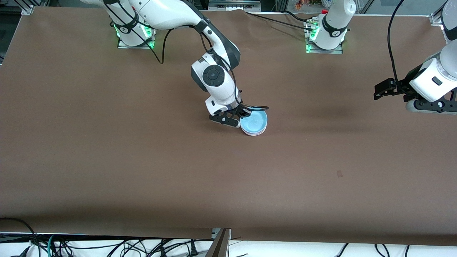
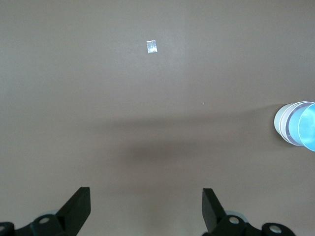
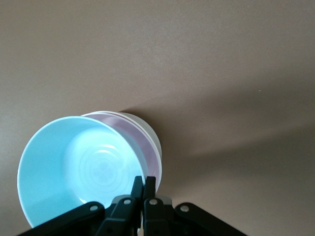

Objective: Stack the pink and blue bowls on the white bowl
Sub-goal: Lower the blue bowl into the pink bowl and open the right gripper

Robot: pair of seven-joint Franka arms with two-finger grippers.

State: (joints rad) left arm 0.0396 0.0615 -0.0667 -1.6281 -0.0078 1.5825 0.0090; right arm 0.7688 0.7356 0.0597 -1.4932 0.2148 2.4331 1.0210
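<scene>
The sky blue bowl (image 1: 254, 121) rests in the pale pink bowl (image 3: 143, 142), which is nested in the white bowl (image 3: 150, 127), near the middle of the table. The blue bowl (image 3: 78, 167) looks tilted in the stack. My right gripper (image 1: 245, 113) is shut on the blue bowl's rim, as its wrist view (image 3: 145, 183) shows. My left gripper (image 1: 379, 91) waits open and empty in the air over the left arm's end of the table. Its wrist view (image 2: 145, 206) shows bare table between the fingers and the stack (image 2: 295, 124) at the frame's edge.
A small tape mark (image 1: 339, 174) lies on the brown table (image 1: 142, 160), nearer the front camera than the stack and toward the left arm's end; it also shows in the left wrist view (image 2: 152, 46). Cables lie along the table's front edge.
</scene>
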